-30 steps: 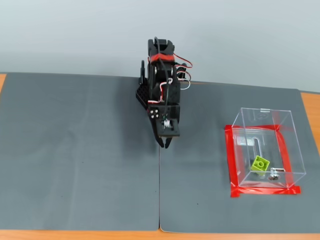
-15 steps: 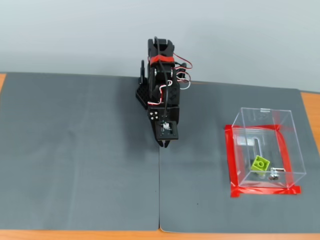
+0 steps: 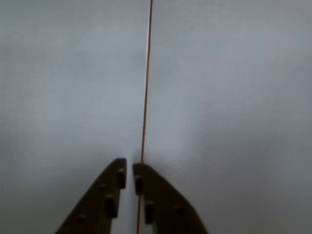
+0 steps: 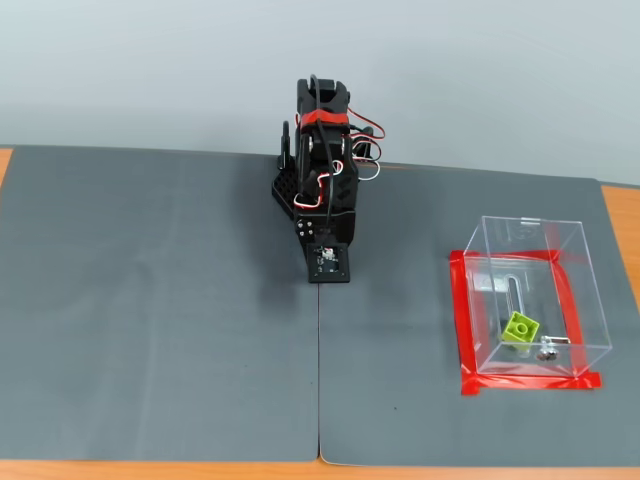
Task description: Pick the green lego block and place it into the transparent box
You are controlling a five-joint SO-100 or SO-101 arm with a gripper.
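The green lego block (image 4: 520, 327) lies inside the transparent box (image 4: 566, 290), near its front, beside a small metal fitting. Red tape (image 4: 459, 322) frames the box's foot. The arm (image 4: 322, 170) is folded at the back middle of the mat, far left of the box in the fixed view. The gripper (image 4: 327, 263) points down at the mat. In the wrist view the gripper (image 3: 129, 168) has its two dark fingers almost touching, with nothing between them, above bare grey mat. The block and box are out of the wrist view.
Two grey mats cover the table and meet at a seam (image 4: 319, 380), which shows as a thin red line in the wrist view (image 3: 145, 97). Orange table edge (image 4: 620, 215) shows at the right and front. A pale wall stands behind.
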